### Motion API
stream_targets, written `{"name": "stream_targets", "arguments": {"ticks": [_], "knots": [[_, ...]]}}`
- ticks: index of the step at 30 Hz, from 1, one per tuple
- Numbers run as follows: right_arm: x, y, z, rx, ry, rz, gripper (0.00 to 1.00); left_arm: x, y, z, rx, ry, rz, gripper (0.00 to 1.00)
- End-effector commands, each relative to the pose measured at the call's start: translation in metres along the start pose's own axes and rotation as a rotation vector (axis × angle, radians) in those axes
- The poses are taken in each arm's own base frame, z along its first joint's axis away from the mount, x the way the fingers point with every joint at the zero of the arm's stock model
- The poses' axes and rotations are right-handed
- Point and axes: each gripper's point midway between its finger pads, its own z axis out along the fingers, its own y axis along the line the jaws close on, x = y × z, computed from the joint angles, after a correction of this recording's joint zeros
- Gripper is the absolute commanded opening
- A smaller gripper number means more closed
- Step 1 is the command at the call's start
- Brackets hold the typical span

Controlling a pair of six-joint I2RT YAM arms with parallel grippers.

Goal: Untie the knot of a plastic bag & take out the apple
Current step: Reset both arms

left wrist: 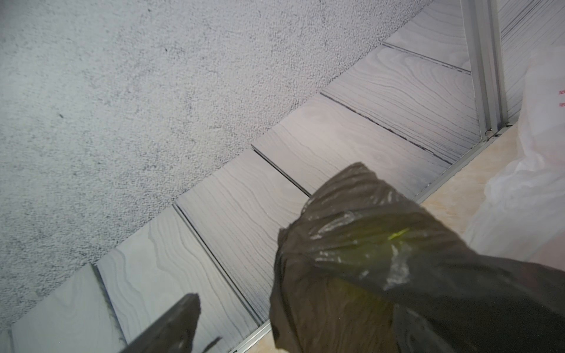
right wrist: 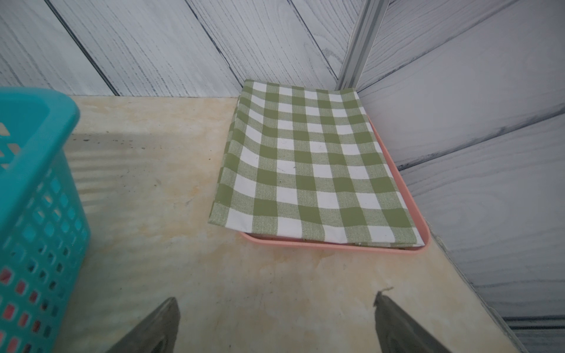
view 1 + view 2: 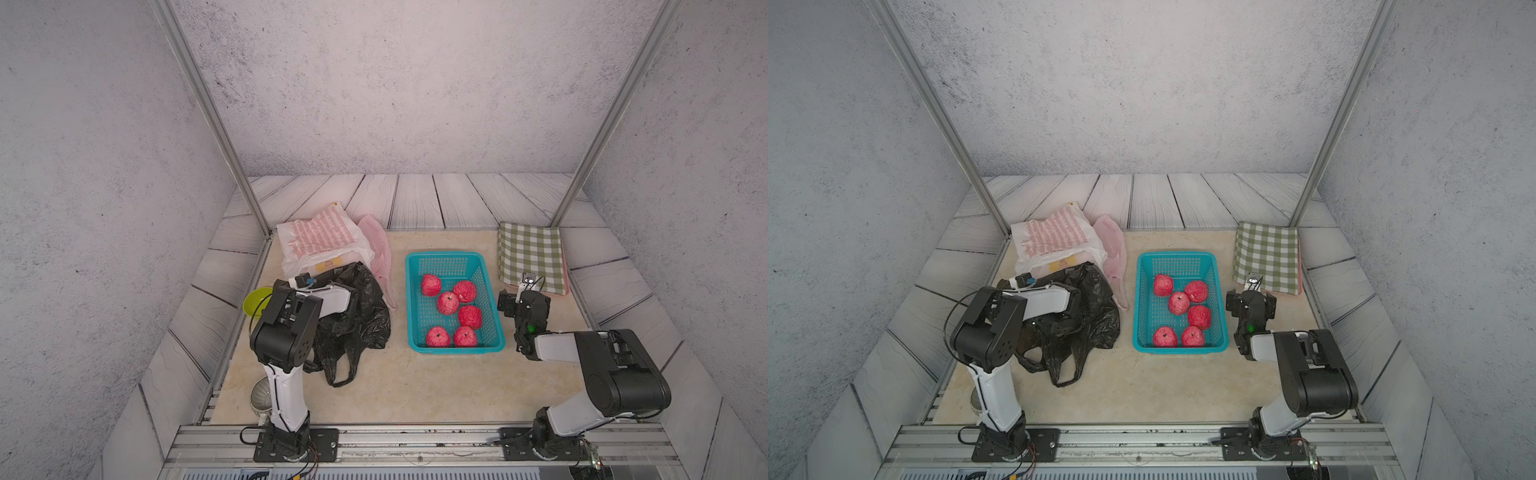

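Sprawling on the left half of the bench, the black plastic bag (image 3: 368,309) lies crumpled with its handle loops (image 3: 340,368) trailing toward the near edge. Whether a knot remains cannot be told. The left gripper (image 3: 1061,325) is raised at the bag's left edge. In the left wrist view one finger (image 1: 180,318) shows bare, while black film drapes over the place of its partner. The jaws stand spread wide and nothing is pinched between them.

Six red apples (image 3: 448,302) lie in the teal basket (image 3: 444,254) at the middle of the bench, just beside the bag. Whether the bag holds any fruit cannot be seen.

The right gripper (image 2: 276,301) hangs released and empty over bare bench, between the basket and a pink tray (image 2: 336,246) in the far right corner. A folded green checked cloth (image 3: 532,257) covers the tray.

A white printed bag (image 3: 320,237) and a pink bag (image 3: 380,249) lie toward the far left corner, touching the black one. A green bowl (image 3: 255,300) and a metal bowl (image 3: 259,397) sit along the left edge.
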Motion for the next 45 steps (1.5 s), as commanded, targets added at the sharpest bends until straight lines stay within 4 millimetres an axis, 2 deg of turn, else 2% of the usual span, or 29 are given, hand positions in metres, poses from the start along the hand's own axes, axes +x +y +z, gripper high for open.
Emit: {"name": "stream_targets", "arguments": {"ticks": [1,4,6,11,14,15,16,18,19,21,26,30,33,35,37,38,40,45], "knots": [[-0.003,0.000,-0.001,-0.002,-0.005,0.012,0.99,-0.028,0.006,0.007,0.063,-0.087,-0.310,0.99],[-0.002,0.000,-0.001,-0.003,-0.004,0.013,0.99,-0.035,-0.007,0.000,0.011,-0.106,-0.190,0.99],[-0.003,0.000,-0.001,-0.002,-0.006,0.012,0.99,-0.033,-0.006,-0.001,0.001,-0.103,-0.184,0.99],[-0.003,0.001,-0.001,-0.004,-0.004,0.012,0.99,-0.007,0.009,0.006,-0.044,-0.029,-0.262,0.99],[-0.003,0.000,0.000,-0.003,-0.004,0.014,0.99,0.010,0.004,0.015,0.003,0.061,-0.303,0.99],[-0.003,0.000,0.000,-0.003,-0.005,0.014,0.99,0.012,-0.004,0.019,0.053,0.080,-0.302,0.99],[-0.002,0.000,0.000,-0.003,-0.002,0.013,0.99,0.007,-0.024,0.023,0.181,0.080,-0.288,0.99],[-0.002,0.000,0.000,-0.003,-0.002,0.013,0.99,-0.003,-0.083,0.005,0.555,-0.013,-0.137,0.99],[-0.002,0.000,0.000,-0.002,-0.003,0.014,0.99,-0.007,-0.101,-0.003,0.637,-0.043,-0.078,0.99],[-0.003,0.000,0.000,-0.003,-0.003,0.013,0.99,-0.008,-0.112,-0.004,0.642,-0.019,-0.013,0.99],[-0.003,0.000,0.000,-0.002,-0.005,0.014,0.99,-0.008,-0.110,0.002,0.611,-0.009,-0.024,0.99],[-0.002,0.000,0.000,-0.003,-0.002,0.013,0.99,0.003,-0.097,0.004,0.748,-0.006,-0.175,0.99],[-0.003,0.000,0.000,-0.004,-0.004,0.014,0.99,0.011,-0.095,0.004,0.861,-0.011,-0.254,0.99],[-0.003,0.000,0.000,-0.004,-0.003,0.014,0.99,0.016,-0.110,-0.005,1.014,-0.024,-0.256,0.99],[-0.003,0.000,0.000,-0.002,-0.003,0.015,0.99,0.009,-0.127,-0.022,1.250,-0.095,-0.280,0.99],[-0.002,0.000,0.000,-0.003,-0.003,0.015,0.99,0.012,-0.130,-0.026,1.318,-0.059,-0.261,0.99],[-0.003,0.000,0.000,-0.005,-0.002,0.013,0.99,0.011,-0.136,-0.019,1.322,0.025,-0.217,0.99],[-0.002,0.000,0.000,-0.004,-0.002,0.014,0.99,0.010,-0.140,-0.020,1.327,0.003,-0.224,0.99]]}}
